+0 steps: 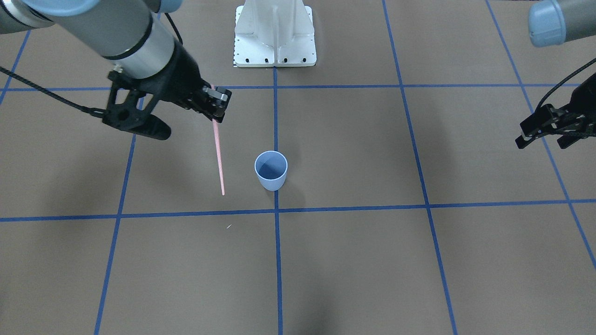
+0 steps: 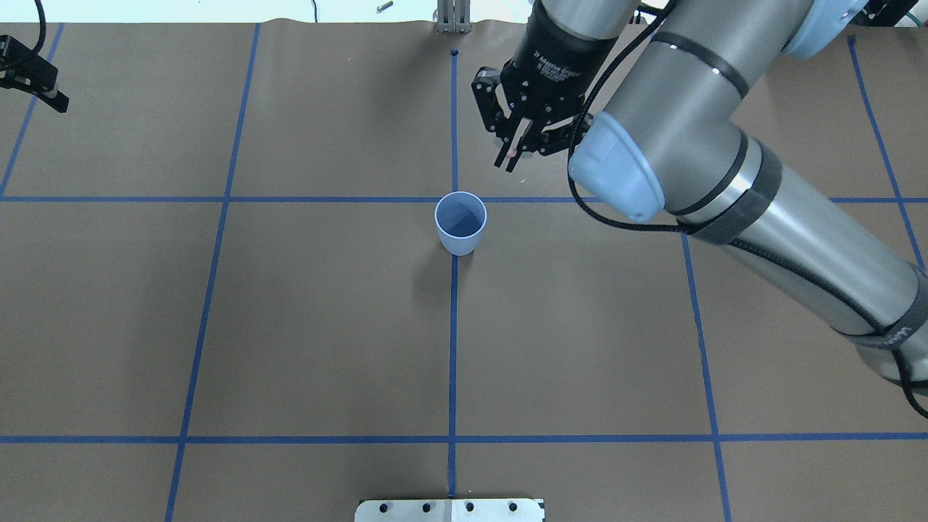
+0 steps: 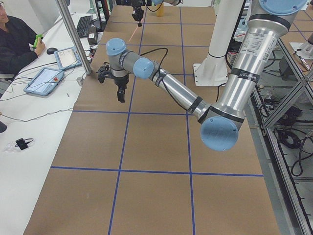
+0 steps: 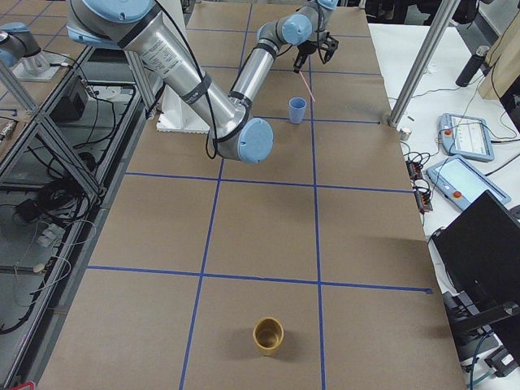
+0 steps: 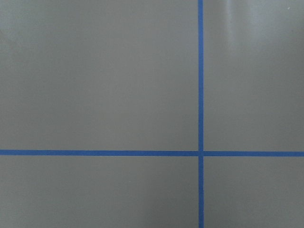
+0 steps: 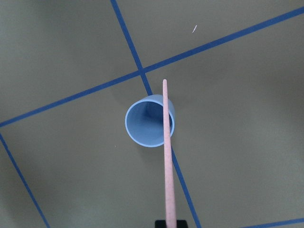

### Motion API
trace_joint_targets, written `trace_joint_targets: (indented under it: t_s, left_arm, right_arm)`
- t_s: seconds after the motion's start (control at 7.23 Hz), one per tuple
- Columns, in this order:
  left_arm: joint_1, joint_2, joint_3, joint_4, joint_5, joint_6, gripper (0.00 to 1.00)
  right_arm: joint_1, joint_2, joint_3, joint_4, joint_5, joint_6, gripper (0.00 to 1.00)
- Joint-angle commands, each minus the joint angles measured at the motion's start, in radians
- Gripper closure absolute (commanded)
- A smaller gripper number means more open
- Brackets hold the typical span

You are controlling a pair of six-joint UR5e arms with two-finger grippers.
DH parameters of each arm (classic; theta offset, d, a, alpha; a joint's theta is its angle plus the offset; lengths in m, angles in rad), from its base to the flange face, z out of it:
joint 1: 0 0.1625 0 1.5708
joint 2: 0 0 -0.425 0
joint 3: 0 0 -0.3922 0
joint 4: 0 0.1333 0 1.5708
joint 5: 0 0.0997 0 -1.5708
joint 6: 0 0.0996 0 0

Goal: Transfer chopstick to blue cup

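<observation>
My right pincer (image 1: 218, 111) was clamped narrow on the top end of the chopstick (image 1: 218, 153), holding it in the air over the table (image 1: 372, 260). The stick hung from the jaws at a slant, bare along most of its length. Its lower tip was outside the blue cup (image 1: 271, 170), close beside it on my right.

Looking down along the stick from my right wrist, I saw it cross one side of the cup's rim. The tip showed past the rim, near where two tape lines (image 6: 133, 52) met. From the table's right end, the tip sat about level with the rim and just beside it. I could not tell how high the tip was above the table.

The cup stood upright on one tape line, its mouth open to the top and its inside a darker blue. A little beyond it, a small white speck (image 1: 228, 226) lay on the brown surface.

Well away on the other side, my left pincer (image 1: 554, 128) hung over bare table with its jaws apart and nothing between them.

Farther still, toward the right end of the table, a brown cup (image 4: 267, 335) stood upright by itself. Off the left end, a person (image 3: 14, 34) sat at a white side table.
</observation>
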Motion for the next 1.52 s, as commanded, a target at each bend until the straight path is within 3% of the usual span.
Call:
trace_joint_targets:
  t_s: [0.0, 0.55, 0.83, 1.24, 1.38]
  left_arm:
    - [0.002, 0.009, 0.020, -0.007, 0.003, 0.004, 0.01]
    - [0.004, 0.008, 0.040, -0.018, 0.003, 0.004, 0.01]
    - [0.004, 0.006, 0.052, -0.018, -0.001, 0.002, 0.01]
    - [0.005, 0.006, 0.058, -0.018, -0.001, 0.002, 0.01]
    - [0.005, 0.006, 0.058, -0.018, -0.001, 0.002, 0.01]
  right_arm:
    - [-0.109, 0.005, 0.002, 0.017, -0.078, 0.035, 1.00]
    - [-0.134, -0.008, -0.036, 0.106, -0.102, 0.054, 1.00]
    - [-0.140, -0.027, -0.106, 0.197, -0.104, 0.055, 1.00]
    - [-0.151, -0.039, -0.123, 0.228, -0.110, 0.052, 1.00]
    - [-0.151, -0.039, -0.127, 0.247, -0.110, 0.060, 0.96]
